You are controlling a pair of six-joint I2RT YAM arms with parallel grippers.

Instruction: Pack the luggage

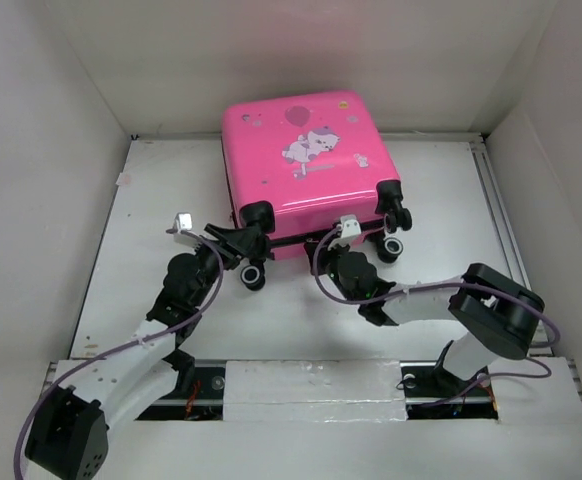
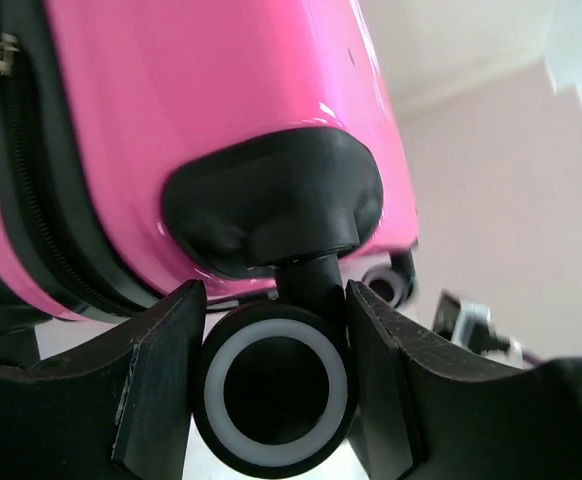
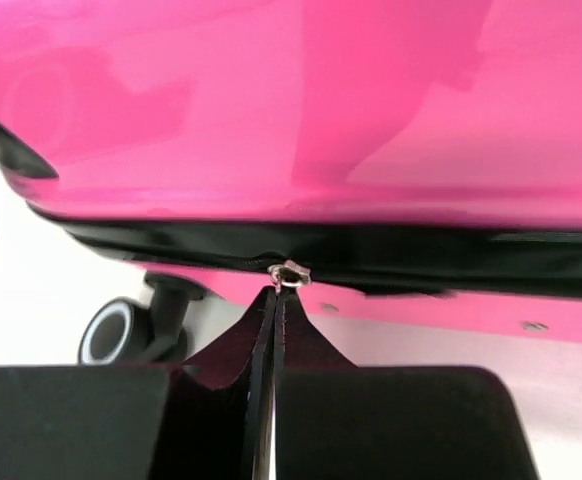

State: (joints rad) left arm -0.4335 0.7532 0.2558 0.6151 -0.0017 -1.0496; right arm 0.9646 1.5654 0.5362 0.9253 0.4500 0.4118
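The hot-pink luggage (image 1: 306, 165) lies flat and closed at the back centre of the table, cartoon print up, wheels toward me. My left gripper (image 1: 243, 255) is at its near-left corner. In the left wrist view the left gripper (image 2: 276, 297) has its fingers (image 2: 161, 385) pressed against both sides of a black wheel with a white ring (image 2: 276, 392). My right gripper (image 1: 331, 240) is at the near edge. In the right wrist view the right gripper (image 3: 274, 297) is shut on the metal zipper pull (image 3: 289, 274) on the black zipper trim (image 3: 401, 250).
White walls enclose the table on the left, back and right. A metal rail (image 1: 498, 205) runs along the right side. A white taped strip (image 1: 311, 385) covers the near edge between the arm bases. Other wheels (image 1: 393, 246) stick out at the suitcase's near right.
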